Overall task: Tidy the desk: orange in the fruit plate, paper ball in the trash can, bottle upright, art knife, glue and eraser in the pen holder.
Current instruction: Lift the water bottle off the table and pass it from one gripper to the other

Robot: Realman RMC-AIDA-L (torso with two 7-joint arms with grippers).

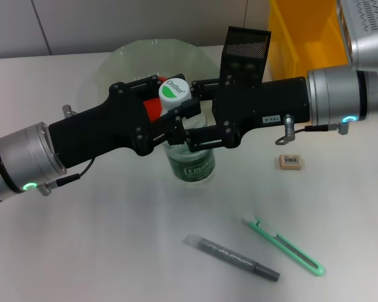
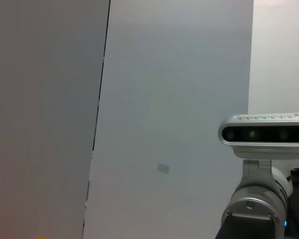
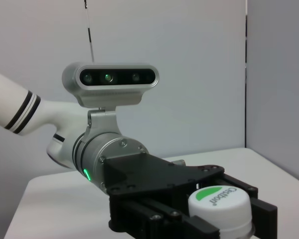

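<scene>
A clear bottle with a green label and a white cap stands upright at the table's middle. My left gripper reaches in from the left and is shut on the bottle's top; in the right wrist view its black fingers sit tight on both sides of the cap. From the right, my right gripper is also at the bottle. An eraser, a green art knife and a grey glue stick lie on the table. A red-orange patch, perhaps the orange, shows behind the left gripper. The paper ball is out of view.
A translucent green fruit plate lies behind the bottle. A black mesh pen holder stands at the back, right of the plate. A yellow bin is at the back right. The left wrist view shows only a wall and the right arm's camera.
</scene>
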